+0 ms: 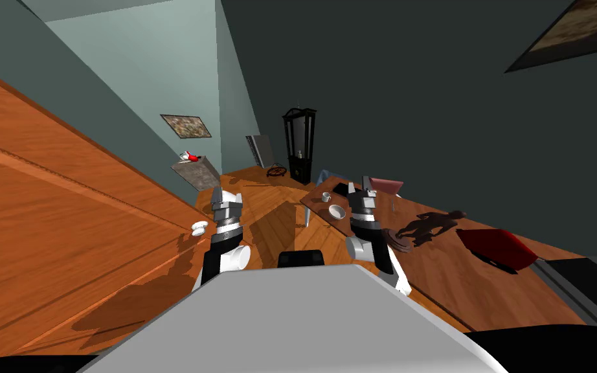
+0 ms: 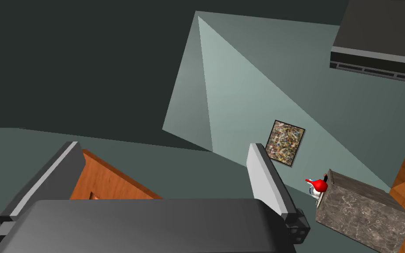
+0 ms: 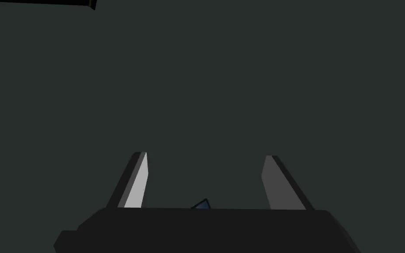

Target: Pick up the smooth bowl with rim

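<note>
On table: one bowl, one cup

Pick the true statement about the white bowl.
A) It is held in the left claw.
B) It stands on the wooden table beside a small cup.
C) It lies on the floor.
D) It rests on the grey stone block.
B: the bowl stands on the wooden table next to the small cup, while the left claw and the right claw are both open and empty.
</note>
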